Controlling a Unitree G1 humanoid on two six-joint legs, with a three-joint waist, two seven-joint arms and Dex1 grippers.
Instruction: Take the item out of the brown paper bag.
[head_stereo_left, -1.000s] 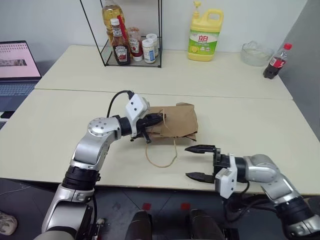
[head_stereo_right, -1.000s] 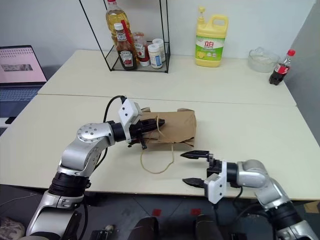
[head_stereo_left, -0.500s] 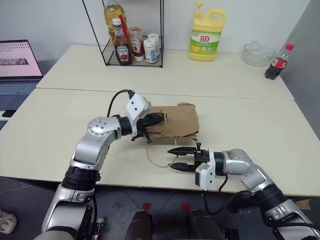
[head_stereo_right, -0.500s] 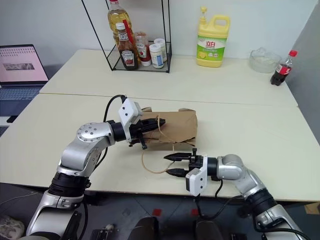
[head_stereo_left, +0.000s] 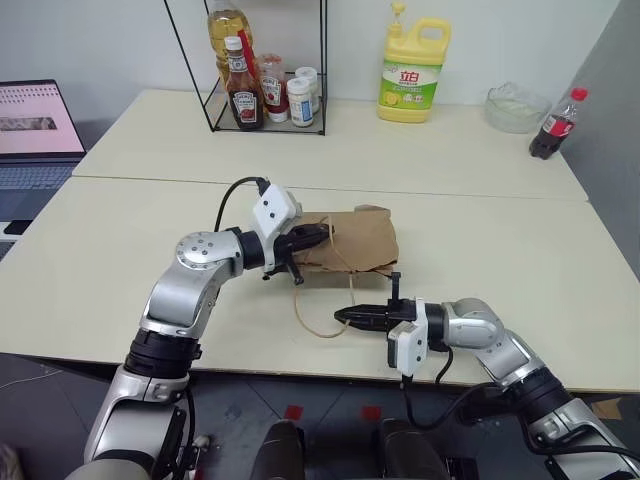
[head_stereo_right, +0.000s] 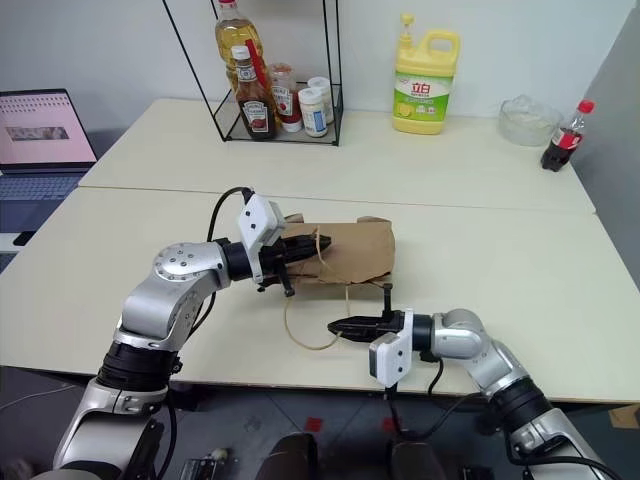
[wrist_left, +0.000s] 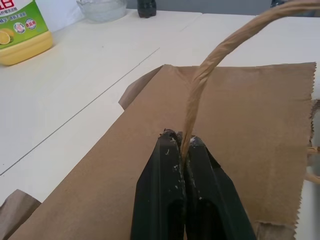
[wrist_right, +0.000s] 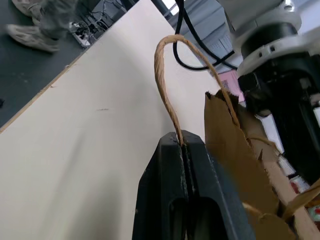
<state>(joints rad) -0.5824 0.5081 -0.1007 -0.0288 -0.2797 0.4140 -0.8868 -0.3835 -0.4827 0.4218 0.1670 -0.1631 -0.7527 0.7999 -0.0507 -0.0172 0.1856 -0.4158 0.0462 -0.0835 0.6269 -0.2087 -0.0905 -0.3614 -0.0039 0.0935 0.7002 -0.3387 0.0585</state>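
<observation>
The left gripper (wrist_left: 182, 145) has its jaws pressed together on one tan loop handle (wrist_left: 200, 82) of the brown paper bag (head_stereo_left: 355, 240), pinching the cord over the bag's upper face. The right gripper (wrist_right: 182, 142) also has its jaws fully together, clamped on the other loop handle (head_stereo_left: 320, 320), which trails off the bag's mouth toward the near edge of the worktop (head_stereo_left: 500, 240).

The bag lies flat on its side on the near worktop, its mouth toward the near edge and its folded bottom toward the far side. The left jaws sit over the left part of the bag's upper face; the right jaws are just near of the bag, pointing left, apart from the paper itself. Whether a bottle lies inside the bag cannot be told; the paper hides it.
</observation>
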